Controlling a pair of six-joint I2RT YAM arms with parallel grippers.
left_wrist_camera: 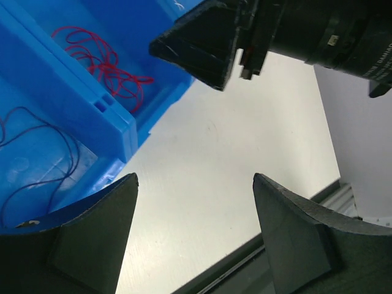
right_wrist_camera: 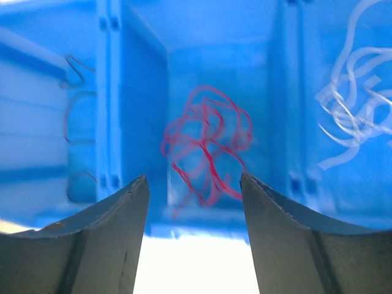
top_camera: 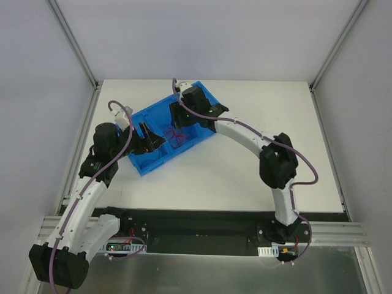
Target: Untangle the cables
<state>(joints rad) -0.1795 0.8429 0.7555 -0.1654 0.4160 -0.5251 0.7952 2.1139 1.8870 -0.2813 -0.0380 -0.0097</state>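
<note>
The cables lie apart in a blue divided bin (top_camera: 153, 162). The red cable (right_wrist_camera: 205, 144) is a loose curl in the middle compartment; I also see this red cable (left_wrist_camera: 104, 61) from the left wrist and as a small red cable (top_camera: 176, 136) from above. The white cable (right_wrist_camera: 358, 116) lies in the compartment to its right, and the thin black cable (right_wrist_camera: 76, 122) in the one to its left, where the black cable (left_wrist_camera: 37, 153) shows again. My right gripper (right_wrist_camera: 193, 177) is open over the bin's edge, empty. My left gripper (left_wrist_camera: 195, 177) is open over the bin's left end.
The bin (left_wrist_camera: 116, 122) sits tilted on the white table (top_camera: 245, 165), left of centre. The two grippers, left (top_camera: 147, 139) and right (top_camera: 179, 116), are close together over it. A dark metal rail (left_wrist_camera: 245, 269) runs along the near edge. Grey walls enclose three sides.
</note>
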